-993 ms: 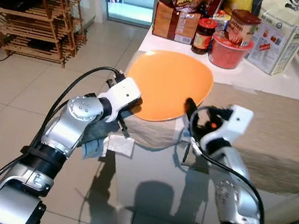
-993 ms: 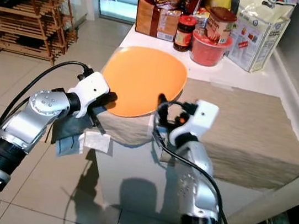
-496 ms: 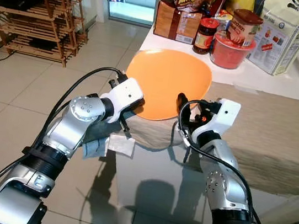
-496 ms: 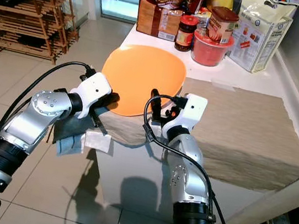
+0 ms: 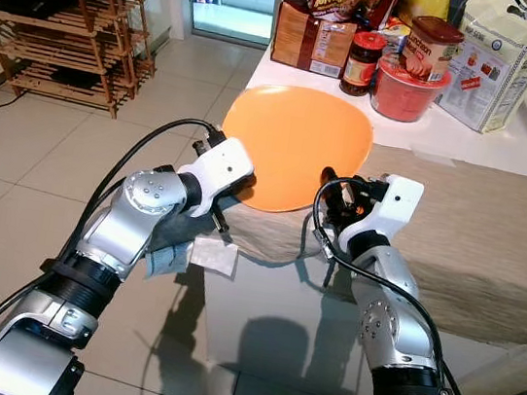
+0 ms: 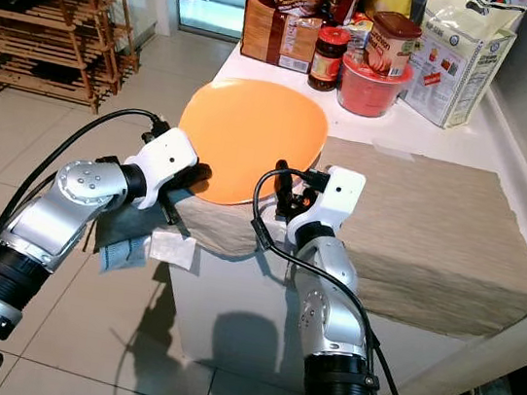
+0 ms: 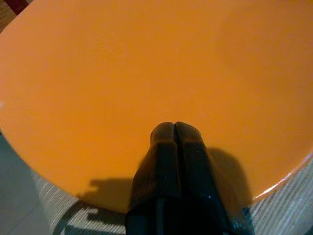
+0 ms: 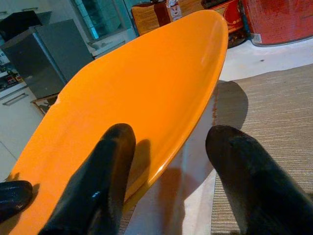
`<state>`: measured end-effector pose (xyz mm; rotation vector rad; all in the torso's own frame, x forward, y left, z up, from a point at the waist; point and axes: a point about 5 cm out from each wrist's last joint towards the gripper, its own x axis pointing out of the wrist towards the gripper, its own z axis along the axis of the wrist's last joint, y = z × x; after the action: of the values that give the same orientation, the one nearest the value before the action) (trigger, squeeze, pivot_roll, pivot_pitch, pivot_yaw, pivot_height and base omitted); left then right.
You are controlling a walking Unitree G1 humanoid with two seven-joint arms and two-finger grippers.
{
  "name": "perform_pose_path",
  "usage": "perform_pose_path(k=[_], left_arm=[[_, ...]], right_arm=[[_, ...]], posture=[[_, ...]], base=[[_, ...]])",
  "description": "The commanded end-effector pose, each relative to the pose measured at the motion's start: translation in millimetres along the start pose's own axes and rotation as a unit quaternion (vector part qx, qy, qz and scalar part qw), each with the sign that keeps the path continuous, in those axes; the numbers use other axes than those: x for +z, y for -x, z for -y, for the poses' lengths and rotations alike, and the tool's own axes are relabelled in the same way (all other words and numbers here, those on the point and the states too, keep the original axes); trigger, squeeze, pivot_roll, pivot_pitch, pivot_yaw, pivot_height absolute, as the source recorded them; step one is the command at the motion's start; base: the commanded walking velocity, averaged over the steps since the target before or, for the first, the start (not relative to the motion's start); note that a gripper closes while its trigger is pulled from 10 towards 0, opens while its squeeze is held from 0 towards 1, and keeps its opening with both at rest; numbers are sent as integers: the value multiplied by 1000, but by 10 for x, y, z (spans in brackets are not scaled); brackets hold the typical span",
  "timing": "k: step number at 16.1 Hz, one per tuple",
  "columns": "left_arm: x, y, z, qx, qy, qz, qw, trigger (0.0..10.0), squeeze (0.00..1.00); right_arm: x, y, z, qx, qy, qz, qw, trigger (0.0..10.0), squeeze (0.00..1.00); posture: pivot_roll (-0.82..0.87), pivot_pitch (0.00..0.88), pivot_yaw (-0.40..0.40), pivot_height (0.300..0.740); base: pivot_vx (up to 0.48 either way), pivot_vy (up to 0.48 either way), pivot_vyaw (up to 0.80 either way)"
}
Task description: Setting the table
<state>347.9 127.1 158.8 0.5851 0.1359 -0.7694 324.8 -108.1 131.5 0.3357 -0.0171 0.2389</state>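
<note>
An orange plate (image 5: 295, 148) hangs tilted over the table's near left corner, with its shadow on the beige runner (image 5: 473, 247). My left gripper (image 5: 236, 186) is shut, empty, at the plate's near left rim; in the left wrist view its black fingers (image 7: 174, 142) lie on the orange face. My right gripper (image 8: 168, 164) is open at the plate's near right rim. One of its fingers (image 8: 110, 171) rests over the plate's upper face, and the other stands off the rim above the runner.
Food boxes, a dark jar (image 5: 361, 62), a red tub (image 5: 404, 90) and a white bag (image 5: 499, 59) crowd the back of the white counter (image 5: 420, 131). A grey cloth (image 5: 169, 253) hangs at the table edge under my left arm. A wooden rack (image 5: 71, 33) stands on the tiled floor, left.
My right gripper has shifted slightly left at the plate's near right rim, fingers straddling the edge. The plate has shifted slightly away; the left gripper keeps its place.
</note>
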Motion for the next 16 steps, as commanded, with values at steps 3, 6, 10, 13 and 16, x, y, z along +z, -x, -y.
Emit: perform_pose_path(k=[3,6,10,13,16], left_arm=[[-114,-41,142,-34,10,-25,999,10000,0],[-108,-46,164,-36,12,-24,999,10000,0],[-101,-48,186,-41,13,-20,999,10000,0],[-87,-47,167,-39,12,-19,999,10000,0],[-92,-45,175,-40,11,-19,999,10000,0]], right_arm=[[-18,-19,-10,4,0,1,1000,0,0],[-27,-42,-40,7,-3,4,1000,0,0],[-9,-80,-66,10,1,11,1000,0,0],[-9,-80,-64,10,-1,14,1000,0,0],[-39,-51,-25,-3,11,5,1000,0,0]], posture=[[53,5,10,740],[53,8,10,740],[55,10,9,740],[54,13,9,740],[51,16,7,740]], base=[[0,0,0],[0,0,0],[0,0,0],[0,0,0],[0,0,0]])
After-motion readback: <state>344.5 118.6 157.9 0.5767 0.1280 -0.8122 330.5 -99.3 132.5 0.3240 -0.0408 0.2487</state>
